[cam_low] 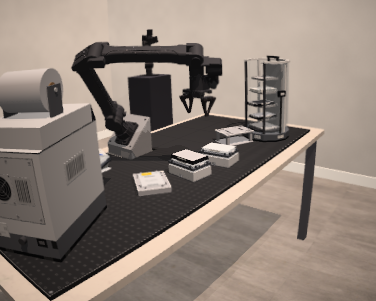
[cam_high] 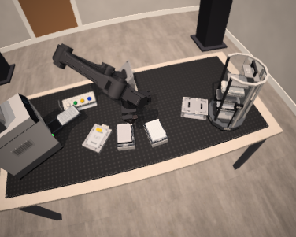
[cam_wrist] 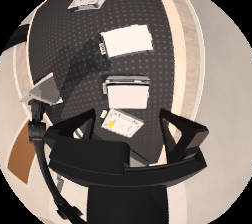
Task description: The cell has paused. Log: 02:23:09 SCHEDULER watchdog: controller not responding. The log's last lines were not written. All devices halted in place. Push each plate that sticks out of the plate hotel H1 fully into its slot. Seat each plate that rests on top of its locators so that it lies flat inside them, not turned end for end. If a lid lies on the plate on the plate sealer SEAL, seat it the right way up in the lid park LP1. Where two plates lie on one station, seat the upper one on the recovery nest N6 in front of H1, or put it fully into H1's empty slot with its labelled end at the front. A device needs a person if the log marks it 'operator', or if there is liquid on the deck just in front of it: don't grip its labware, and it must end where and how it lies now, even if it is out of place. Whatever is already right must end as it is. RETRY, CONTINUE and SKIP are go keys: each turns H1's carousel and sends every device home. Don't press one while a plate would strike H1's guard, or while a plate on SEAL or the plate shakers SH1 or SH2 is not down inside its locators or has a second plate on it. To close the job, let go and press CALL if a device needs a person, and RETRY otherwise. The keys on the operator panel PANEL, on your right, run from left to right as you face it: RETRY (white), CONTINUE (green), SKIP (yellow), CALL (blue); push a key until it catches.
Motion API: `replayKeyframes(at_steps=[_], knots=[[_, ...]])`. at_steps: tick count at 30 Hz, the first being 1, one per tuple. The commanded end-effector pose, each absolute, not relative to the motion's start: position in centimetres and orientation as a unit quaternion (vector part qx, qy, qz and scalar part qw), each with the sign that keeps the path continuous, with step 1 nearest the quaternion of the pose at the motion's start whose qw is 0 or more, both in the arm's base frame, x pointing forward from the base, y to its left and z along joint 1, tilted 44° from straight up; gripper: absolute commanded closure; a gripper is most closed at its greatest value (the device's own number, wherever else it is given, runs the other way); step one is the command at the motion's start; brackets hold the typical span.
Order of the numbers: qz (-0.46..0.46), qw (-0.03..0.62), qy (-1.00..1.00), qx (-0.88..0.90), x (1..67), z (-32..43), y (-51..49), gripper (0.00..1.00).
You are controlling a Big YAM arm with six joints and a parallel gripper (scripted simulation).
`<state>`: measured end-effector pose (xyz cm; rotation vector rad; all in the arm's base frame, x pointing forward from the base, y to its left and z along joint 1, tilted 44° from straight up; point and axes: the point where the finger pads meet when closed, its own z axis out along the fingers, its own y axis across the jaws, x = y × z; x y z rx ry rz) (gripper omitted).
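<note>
Hanging high above the black perforated surface (cam_high: 194, 149), the dark claw (cam_low: 198, 104) is released, its fingers spread wide with nothing between them. It is over the middle white plate on a grey block station (cam_high: 125, 136). Just beside this station, on the side of the tall clear cylindrical plate hotel (cam_high: 238, 94), lies a second white plate on its station (cam_high: 155, 132), turned slightly. Between that one and the hotel stands a grey flat nest (cam_high: 194, 108). On the other side lies a flat white holder with a yellow mark (cam_high: 97, 137), and further the white panel with coloured keys (cam_high: 80, 101).
</note>
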<state>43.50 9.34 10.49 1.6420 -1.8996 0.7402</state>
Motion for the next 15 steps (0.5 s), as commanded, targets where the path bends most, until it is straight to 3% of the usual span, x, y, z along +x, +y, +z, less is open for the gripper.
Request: replayKeyframes(at_steps=[1, 15], knots=[[0.283, 0.234, -0.706, 0.605, 44.9, 12.3, 11.4, 0.00], [0.321, 0.180, -0.804, 0.467, 45.1, 9.0, 14.2, 0.00]])
